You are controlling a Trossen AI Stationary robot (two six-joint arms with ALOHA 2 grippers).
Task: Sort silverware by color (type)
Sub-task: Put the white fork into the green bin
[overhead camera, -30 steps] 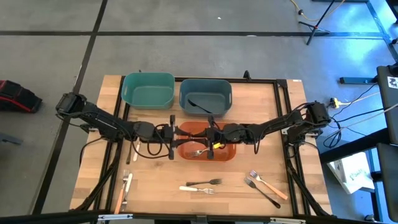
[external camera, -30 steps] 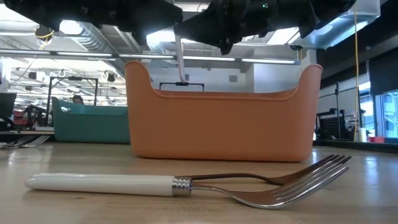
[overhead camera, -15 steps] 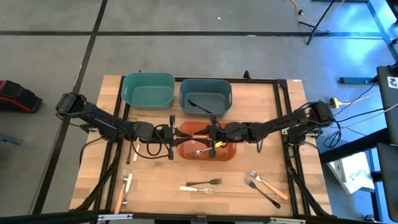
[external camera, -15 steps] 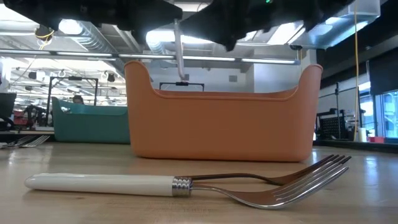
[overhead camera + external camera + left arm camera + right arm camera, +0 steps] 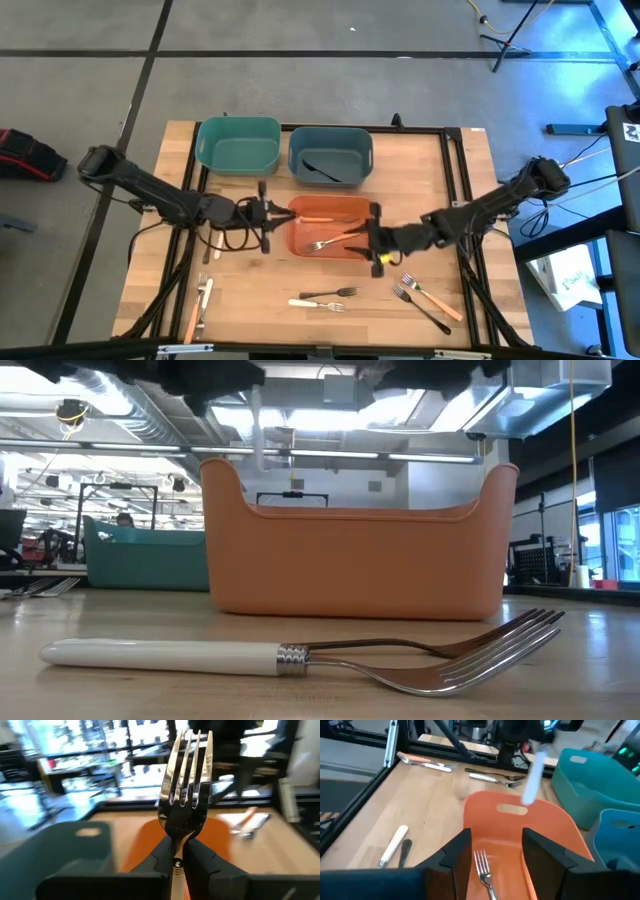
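My left gripper [image 5: 268,213] hovers at the left end of the orange bin [image 5: 352,208], shut on a white-handled fork [image 5: 186,785]. The fork's handle [image 5: 532,770] hangs down, also seen in the low view as a pale handle [image 5: 258,435]. My right gripper [image 5: 376,240] is open over the bin's right end, nothing between its fingers [image 5: 492,845]. An orange-handled fork [image 5: 335,240] lies in the orange bin. A black utensil [image 5: 320,168] lies in the blue-grey bin [image 5: 331,140]. My left gripper pinches the fork's metal neck [image 5: 177,839] between its two fingers, just below the tines. The fingers come about level from the table's left and lie across the fork. The fork stands upright, tines up and white handle down, lifted clear of table and bin.
The teal bin [image 5: 238,145] stands at the far left. A white fork [image 5: 315,304] and a black fork [image 5: 330,293] lie at the near middle. An orange-handled fork [image 5: 432,297] and a black one [image 5: 420,308] lie near right. More silverware [image 5: 203,298] lies near left.
My right gripper has drawn back from over the middle of the orange bin toward the table's right and near edges, rising a little. My left gripper has gone a little toward the left edge, carrying the white-handled fork, which stays upright.
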